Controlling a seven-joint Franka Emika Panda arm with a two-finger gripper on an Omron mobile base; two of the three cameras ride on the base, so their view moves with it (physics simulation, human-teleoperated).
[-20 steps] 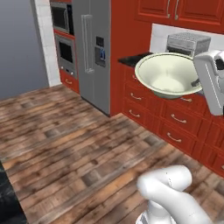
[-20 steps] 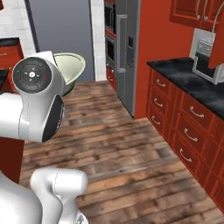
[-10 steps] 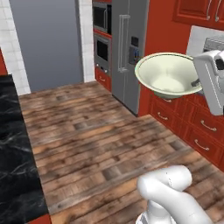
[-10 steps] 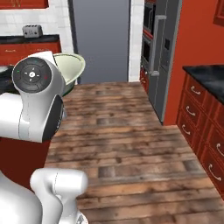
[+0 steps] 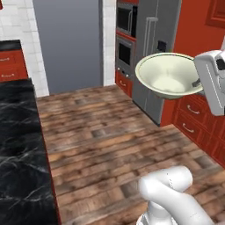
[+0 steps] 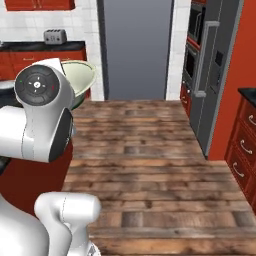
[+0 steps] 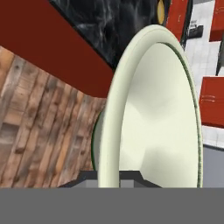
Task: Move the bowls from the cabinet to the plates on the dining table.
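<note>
Above the wooden floor [image 5: 101, 145], I see my gripper [image 7: 109, 177] closed on the rim of the cream bowl [image 5: 169, 74], which juts out sideways from the fingers.

Bowl [image 5: 169, 75] held aloft above floor [image 5: 105, 140]; dining table [image 5: 19, 149] left, fridge [image 5: 154, 57] behind.

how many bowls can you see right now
1: the cream bowl, pinched at its rim by the tool and carried above the wooden floor. A second bowl may be out of view.
</note>
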